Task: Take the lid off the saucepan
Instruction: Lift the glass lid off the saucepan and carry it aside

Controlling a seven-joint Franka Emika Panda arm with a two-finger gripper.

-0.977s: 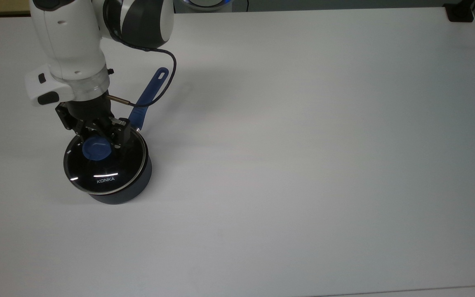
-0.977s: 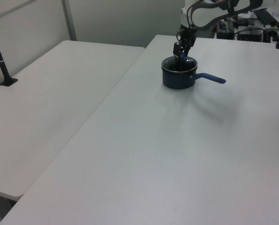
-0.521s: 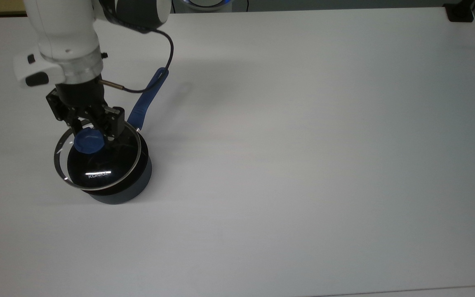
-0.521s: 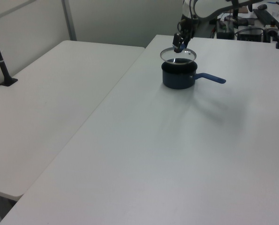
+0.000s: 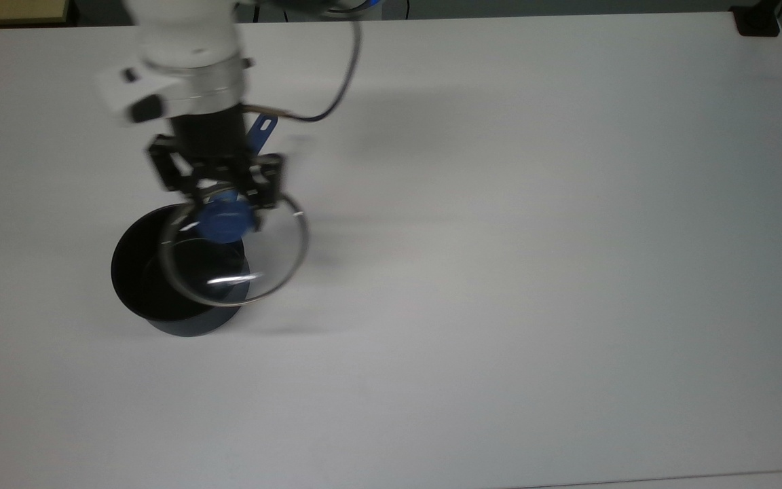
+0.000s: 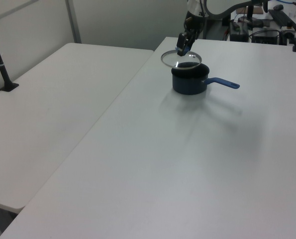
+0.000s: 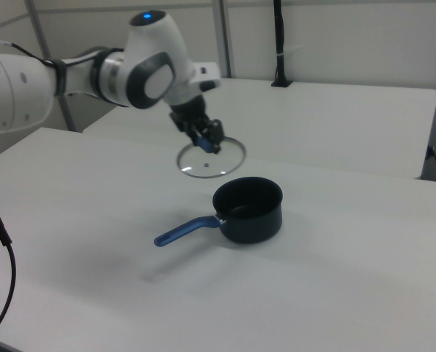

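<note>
The saucepan (image 5: 153, 285) (image 6: 189, 81) (image 7: 250, 211) stands open on the white table, black inside, its long blue handle (image 7: 185, 230) (image 6: 224, 83) sticking out from its side. The lid (image 5: 269, 251) (image 6: 173, 59) (image 7: 221, 163), a clear glass disc with a metal rim, hangs in the air above and beside the pan's rim. My gripper (image 5: 226, 204) (image 6: 183, 44) (image 7: 209, 141) is shut on the lid's blue knob (image 5: 225, 221). In the top view the lid overlaps the pan's right part and reaches past it to the right.
The white table (image 5: 533, 238) stretches wide to the top view's right. A second white table (image 6: 53, 109) stands at the left view's left. A black clamp post (image 6: 1, 64) sits on that second table's far edge.
The lid has come off the saucepan: it rose clear of the rim, then swung to the top view's right with my gripper. The pan stayed put.
</note>
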